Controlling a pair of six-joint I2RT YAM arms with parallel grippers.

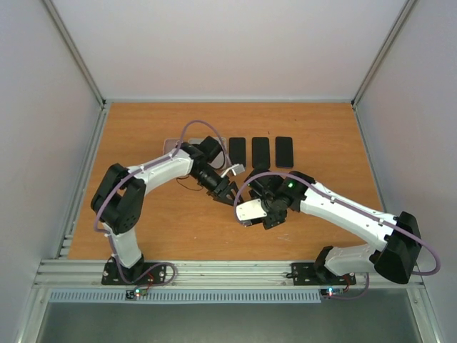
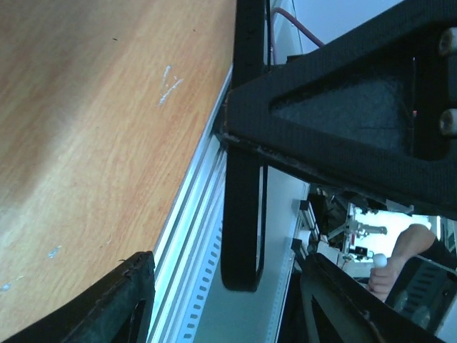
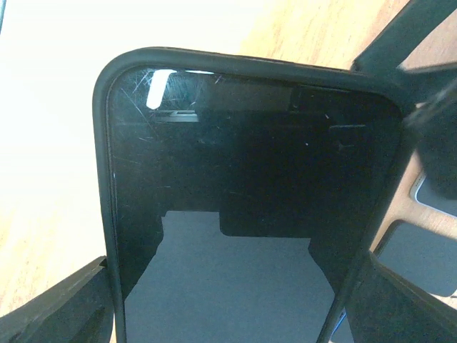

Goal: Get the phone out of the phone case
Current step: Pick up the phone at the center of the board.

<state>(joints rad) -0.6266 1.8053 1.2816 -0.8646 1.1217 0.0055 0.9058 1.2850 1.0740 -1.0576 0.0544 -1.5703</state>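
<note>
While the right gripper pinched the phone, its end pointed up-frame.
Its long axis ran vertical; the left gripper stood spread astride the case.

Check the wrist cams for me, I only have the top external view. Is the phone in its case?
Observer: Yes. In the right wrist view, the black case wraps the phone along its top and both sides.
Operator: Right gripper on it?
Observer: Looks so. The right gripper has its fingers against the case's two long sides.
Operator: Left one?
Observer: The left gripper is open. The left wrist view shows the case edge-on between its fingers, with a gap on each side.
</note>
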